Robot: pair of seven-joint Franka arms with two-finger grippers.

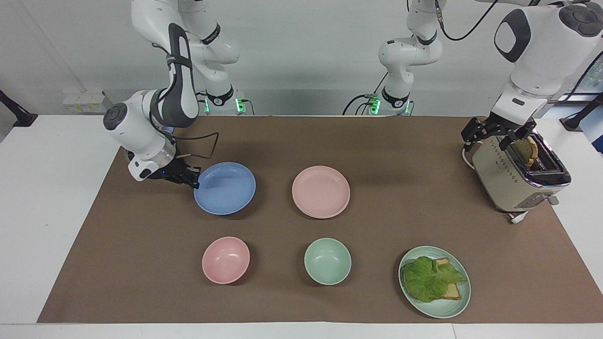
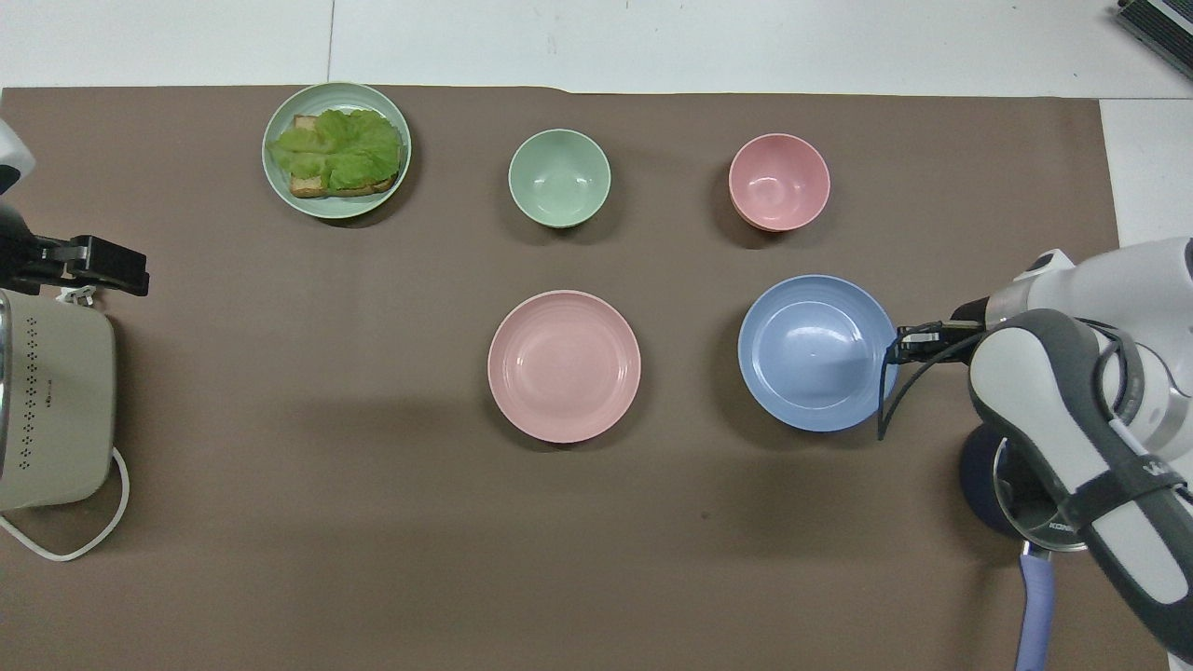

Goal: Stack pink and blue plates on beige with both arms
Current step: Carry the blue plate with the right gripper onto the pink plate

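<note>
The blue plate (image 1: 225,188) (image 2: 815,352) hangs a little above the brown mat, beside the pink plate and toward the right arm's end. My right gripper (image 1: 193,181) (image 2: 893,347) is shut on its rim, on the side away from the pink plate. The pink plate (image 1: 321,191) (image 2: 564,365) lies flat at the middle of the mat. The beige plate is hidden; I cannot tell whether it lies under the pink one. My left gripper (image 1: 499,136) (image 2: 107,266) waits open over the toaster, holding nothing.
A toaster (image 1: 511,181) (image 2: 51,401) with bread in its slot stands at the left arm's end. Farther from the robots are a pink bowl (image 1: 225,260) (image 2: 779,182), a green bowl (image 1: 327,261) (image 2: 559,177) and a green plate (image 1: 440,311) (image 2: 275,182) of toast and lettuce.
</note>
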